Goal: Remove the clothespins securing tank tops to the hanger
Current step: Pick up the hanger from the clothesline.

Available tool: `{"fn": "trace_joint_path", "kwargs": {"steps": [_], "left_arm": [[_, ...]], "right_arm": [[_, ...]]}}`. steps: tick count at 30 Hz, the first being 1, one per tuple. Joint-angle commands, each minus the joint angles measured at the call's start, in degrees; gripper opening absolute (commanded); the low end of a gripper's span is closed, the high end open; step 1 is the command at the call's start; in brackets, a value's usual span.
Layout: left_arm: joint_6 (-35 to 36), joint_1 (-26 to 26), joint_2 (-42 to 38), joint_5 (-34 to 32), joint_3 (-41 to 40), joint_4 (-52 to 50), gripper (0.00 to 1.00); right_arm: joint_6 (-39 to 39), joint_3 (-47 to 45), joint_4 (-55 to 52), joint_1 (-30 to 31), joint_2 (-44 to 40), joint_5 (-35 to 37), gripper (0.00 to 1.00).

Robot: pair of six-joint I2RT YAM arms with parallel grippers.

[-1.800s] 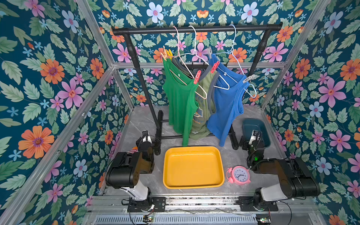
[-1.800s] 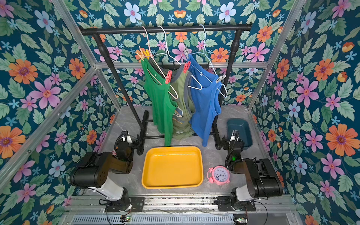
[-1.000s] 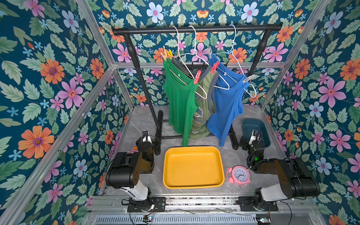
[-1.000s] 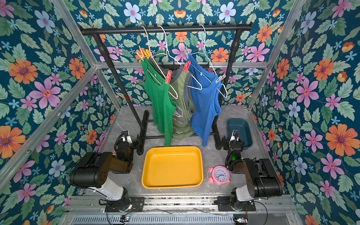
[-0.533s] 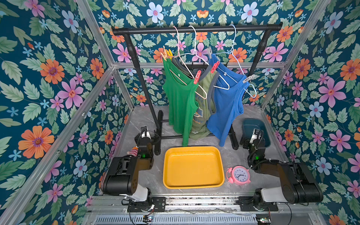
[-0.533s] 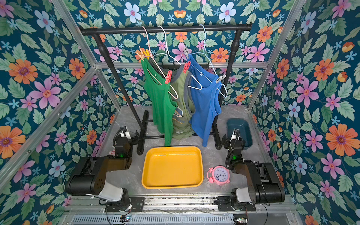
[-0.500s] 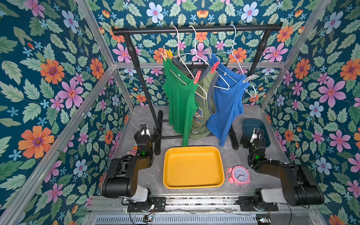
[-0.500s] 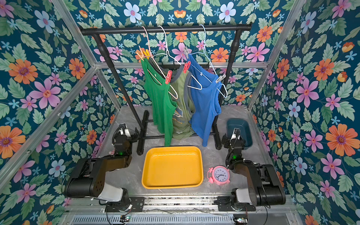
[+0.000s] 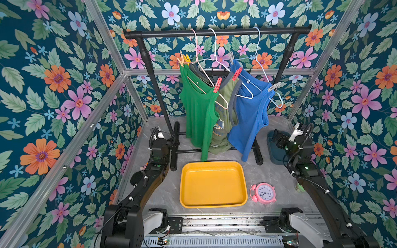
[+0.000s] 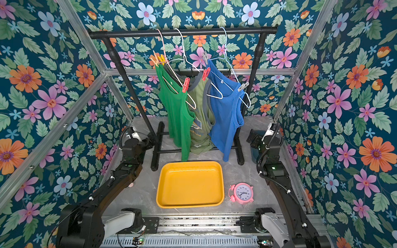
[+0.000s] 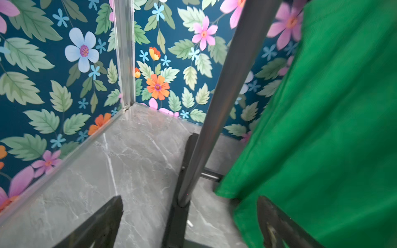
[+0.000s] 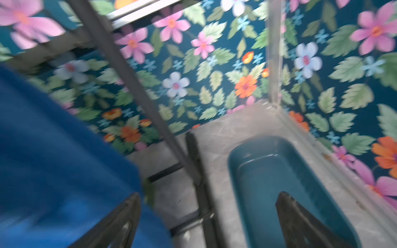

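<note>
Left pincer (image 11: 189,200) and right pincer (image 12: 208,194): fully open, empty. Risk: tugging a peg (image 9: 217,85) may unhook its hanger (image 9: 226,105).

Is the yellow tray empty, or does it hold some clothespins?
Empty: in both top views the yellow tray shows only its bare bottom; nothing lies inside.

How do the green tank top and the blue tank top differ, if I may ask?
The green tank top hangs on a pink hanger; the blue tank top on a pale blue hanger. The green one's near strap carries a red clothespin, the blue one's a pale grey clothespin. Both are sleeveless and still pinned.
</note>
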Motion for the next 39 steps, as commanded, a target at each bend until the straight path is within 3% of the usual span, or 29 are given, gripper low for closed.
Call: {"fn": "trace_joint_path", "kwargs": {"steps": [1,2,5,7,12,19,27,34,36,39], "left_arm": [[-5.17,-0.11,-1.70,5.97,3.33,-10.17,1.00],[-4.96,-0.11,-1.90,5.46,5.21,-13.57,1.00],[-3.68,-0.11,-2.97,6.29,8.62,-19.28,1.00],[-4.17,-0.19,-4.33,6.96,9.46,-20.98,1.00],[-4.59,-0.63,-7.94,7.84,10.78,-23.79,1.00],[-4.84,-2.09,-8.90,15.96,15.27,-25.41,1.00],[-1.09,-7.60,-9.38,13.78,19.88,-29.21,1.00],[-0.19,-10.05,-9.34,16.18,20.09,-29.31,1.00],[0.39,-10.65,-9.34,16.58,20.16,-29.38,1.00],[0.96,-11.37,-9.36,16.33,20.15,-29.91,1.00]], "right_arm": [[2.05,1.79,-11.06,0.21,-2.72,-14.01,0.94],[1.86,2.46,-12.92,0.36,-3.29,-16.35,0.87],[1.21,5.51,-19.47,1.14,-4.14,-20.76,0.84],[0.85,7.71,-23.19,2.01,-4.46,-22.53,0.84],[-0.36,16.77,-29.86,6.17,-5.71,-26.76,0.71],[3.02,33.22,-29.01,6.47,-5.85,-26.02,0.66],[3.15,60.03,-31.24,6.41,9.42,-25.30,0.60],[-3.87,80.87,-43.98,6.40,27.97,-21.87,0.59],[-5.06,83.62,-46.21,6.44,30.29,-19.30,0.57],[-6.47,80.32,-42.67,6.45,29.00,-16.50,0.57]]}}
